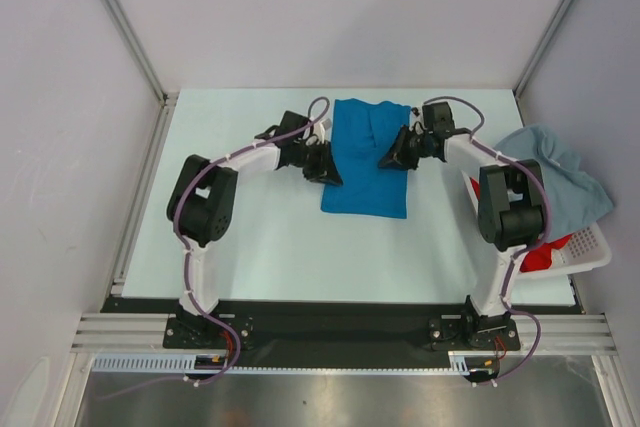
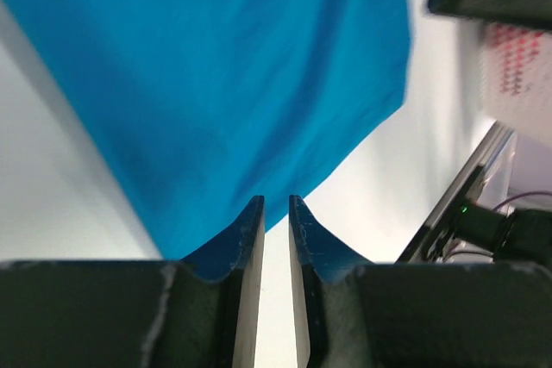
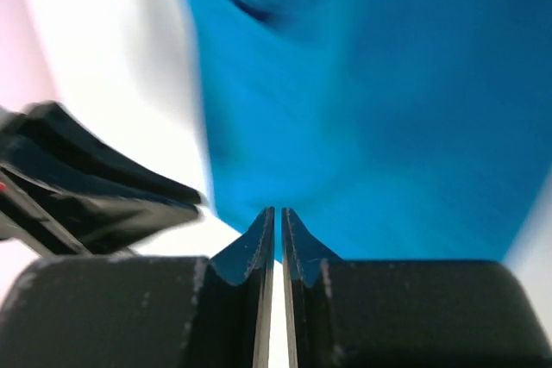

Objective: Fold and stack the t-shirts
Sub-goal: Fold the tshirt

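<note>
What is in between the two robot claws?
The blue shirt lies between the left gripper and right gripper, clearest in the top view.

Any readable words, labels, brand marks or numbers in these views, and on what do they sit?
None can be read.
Blue t-shirt: plain, no print showing.
White basket: no label in view.
Left wrist view, upper right: a blurred patch of red marks, too smeared to read as text.

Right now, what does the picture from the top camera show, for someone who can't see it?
A bright blue shirt lies flat on a pale table, with the left hand and right hand at its two sides. A white basket at the right holds grey-blue and red shirts.
</note>
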Robot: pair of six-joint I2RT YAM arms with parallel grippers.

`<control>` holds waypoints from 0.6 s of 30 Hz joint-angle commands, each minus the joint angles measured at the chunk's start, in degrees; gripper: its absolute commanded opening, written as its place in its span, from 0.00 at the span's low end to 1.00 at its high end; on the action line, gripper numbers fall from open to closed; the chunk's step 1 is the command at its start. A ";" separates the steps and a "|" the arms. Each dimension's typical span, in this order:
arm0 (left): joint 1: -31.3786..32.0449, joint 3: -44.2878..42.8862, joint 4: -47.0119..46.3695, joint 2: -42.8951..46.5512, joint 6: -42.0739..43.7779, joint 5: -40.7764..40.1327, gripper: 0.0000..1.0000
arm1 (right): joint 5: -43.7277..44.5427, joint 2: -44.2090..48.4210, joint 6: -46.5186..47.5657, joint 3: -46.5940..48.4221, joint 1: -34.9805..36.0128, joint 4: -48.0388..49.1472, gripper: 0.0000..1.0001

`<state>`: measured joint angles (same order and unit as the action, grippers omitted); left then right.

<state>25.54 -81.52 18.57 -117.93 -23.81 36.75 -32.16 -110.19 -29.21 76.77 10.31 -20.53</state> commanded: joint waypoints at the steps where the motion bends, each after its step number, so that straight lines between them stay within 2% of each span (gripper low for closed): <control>1: -0.40 -6.02 -2.84 -1.51 -3.51 2.62 0.22 | -7.37 -4.31 -9.89 3.90 1.03 11.99 0.12; 5: -0.49 -2.44 -5.47 -1.34 -6.15 3.68 0.22 | -10.02 -13.79 -15.86 7.15 1.82 22.17 0.09; 9: -0.58 0.74 -3.72 2.08 -4.41 3.15 0.23 | -11.25 -19.60 -20.53 9.44 2.00 29.05 0.07; 11: -0.67 2.58 -2.05 5.07 -3.09 2.80 0.24 | -11.17 -21.98 -20.27 12.87 1.56 29.23 0.07; 12: -0.67 4.59 0.13 10.21 -1.43 1.67 0.29 | -10.56 -26.00 -21.14 16.97 0.34 31.59 0.08; 15: -0.75 6.63 1.90 12.28 -0.27 1.04 0.32 | -9.94 -28.23 -21.50 19.45 -0.20 31.52 0.08; 18: -0.84 8.30 4.10 14.30 0.69 0.34 0.40 | -8.71 -30.34 -20.19 25.25 -0.81 26.35 0.13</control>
<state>25.10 -73.69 20.91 -109.10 -26.09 37.67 -42.26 -138.93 -49.52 96.77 10.63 5.87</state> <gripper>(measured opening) 0.386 0.114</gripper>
